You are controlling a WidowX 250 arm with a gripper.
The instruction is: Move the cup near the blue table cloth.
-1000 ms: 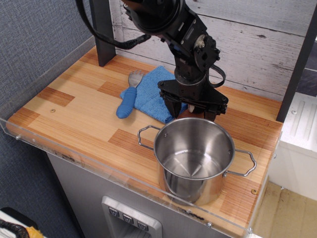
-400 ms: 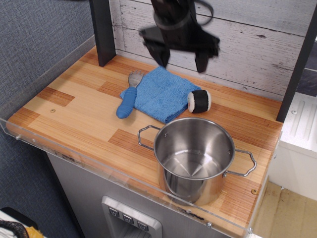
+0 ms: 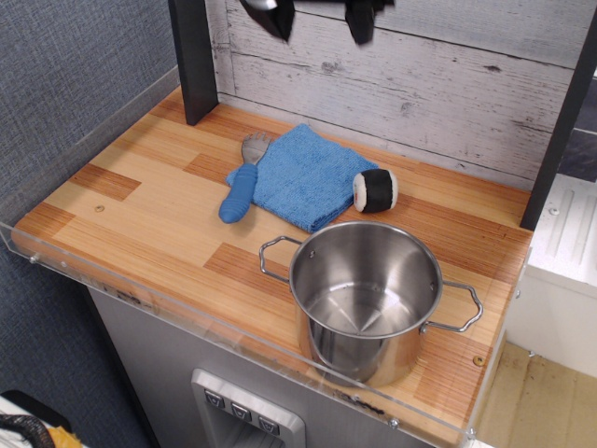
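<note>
The cup (image 3: pixel 375 190) is a small black cylinder with white ends. It lies on its side on the wooden counter, touching the right corner of the blue table cloth (image 3: pixel 304 175). The cloth lies flat at the back middle of the counter. My gripper (image 3: pixel 317 17) is high above them at the top edge of the view. Only its two dark fingertips (image 3: pixel 360 22) show, spread apart and empty. The rest of the arm is out of view.
A big shiny steel pot (image 3: pixel 366 297) with two handles stands at the front right, just in front of the cup. A blue-handled grey utensil (image 3: pixel 243 183) lies against the cloth's left edge. A dark post (image 3: pixel 192 56) stands at the back left. A clear plastic rim (image 3: pixel 224 327) runs along the counter's front.
My gripper has let go of the cup beside the cloth and risen straight up, from down at the cup to almost out of the top of the view.
</note>
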